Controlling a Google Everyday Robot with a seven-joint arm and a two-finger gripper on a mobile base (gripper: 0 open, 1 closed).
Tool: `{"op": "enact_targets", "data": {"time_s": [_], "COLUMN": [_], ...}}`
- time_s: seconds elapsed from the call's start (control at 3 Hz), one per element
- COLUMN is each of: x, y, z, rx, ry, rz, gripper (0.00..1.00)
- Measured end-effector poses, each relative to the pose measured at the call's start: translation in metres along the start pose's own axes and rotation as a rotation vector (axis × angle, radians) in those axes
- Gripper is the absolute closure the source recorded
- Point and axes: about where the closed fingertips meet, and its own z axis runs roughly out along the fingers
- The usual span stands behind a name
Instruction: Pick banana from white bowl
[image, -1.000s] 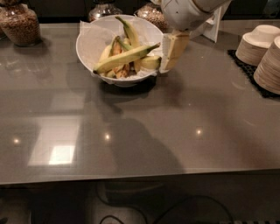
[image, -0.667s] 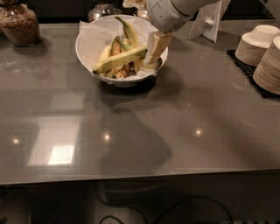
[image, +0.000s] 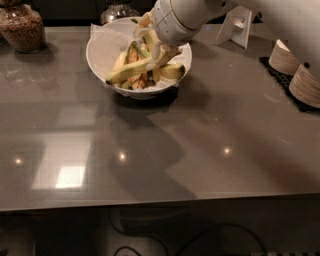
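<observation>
**Gripper down in the bowl, banana not yet lifted**

The near half of the bench (image: 150, 165) carries only lamp glints and the arm's shadow. Past that, toward the far edge, sits the bowl (image: 97, 60), lined with crinkled paper and holding several bananas. The banana (image: 129, 71) wanted is the long one lying across the heap, its dark tip out at the left rim and its other end rising to the right, under the wrist.

The gripper (image: 165, 54) is over the bowl's right half, tilted down into the fruit. Its tip is at the banana's middle, touching it or just beside it. I cannot tell which, but the jaws are part open.

As I judge it, the reach is made and the pick is not. The banana rests on the others inside the bowl. A sure grip and the lift clear of the rim are left.

Farther back, a jar (image: 20, 27) stands at the left, a white stand (image: 239, 25) behind the arm, and stacked bowls (image: 302, 82) at the right edge.
</observation>
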Motion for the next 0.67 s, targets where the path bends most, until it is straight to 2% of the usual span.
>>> {"op": "enact_targets", "data": {"time_s": [0.67], "x": [0.006], "y": [0.004], "z": [0.042], "rx": [-0.049], "ry": [-0.011], "rz": [0.004], "gripper": [0.43]}}
